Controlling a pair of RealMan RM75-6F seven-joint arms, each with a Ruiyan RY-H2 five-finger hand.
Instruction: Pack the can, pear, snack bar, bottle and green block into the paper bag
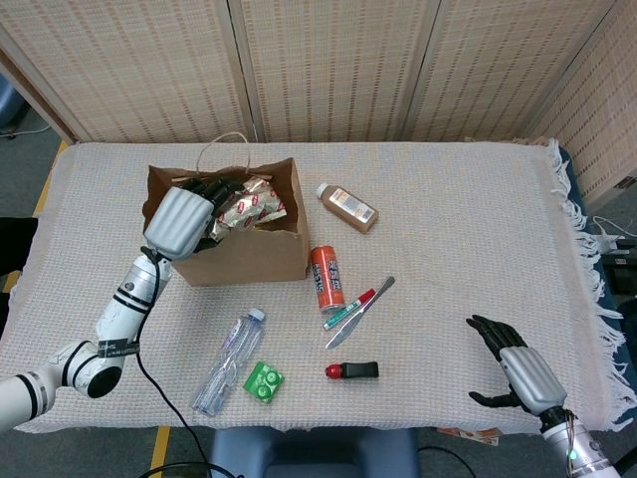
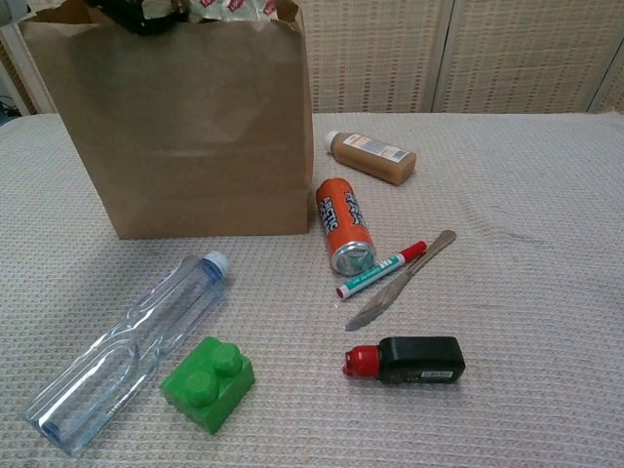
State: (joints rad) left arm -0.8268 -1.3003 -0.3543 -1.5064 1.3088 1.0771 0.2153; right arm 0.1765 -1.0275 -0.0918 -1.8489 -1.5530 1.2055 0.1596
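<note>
Overhead, the left hand (image 1: pixel 184 219) reaches into the paper bag (image 1: pixel 239 254), fingers (image 1: pixel 214 189) letting go of the snack bar (image 1: pixel 251 206).

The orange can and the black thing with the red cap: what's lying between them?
A red-capped marker and a table knife, side by side, lie between the orange can and the black item; clearest in the chest view.

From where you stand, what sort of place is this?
Probably a robot test or teaching room, not a home: a table under a woven beige cloth, folding wicker screens behind it, and a black robotic left hand letting go of a foil snack bar in a brown paper bag.
</note>
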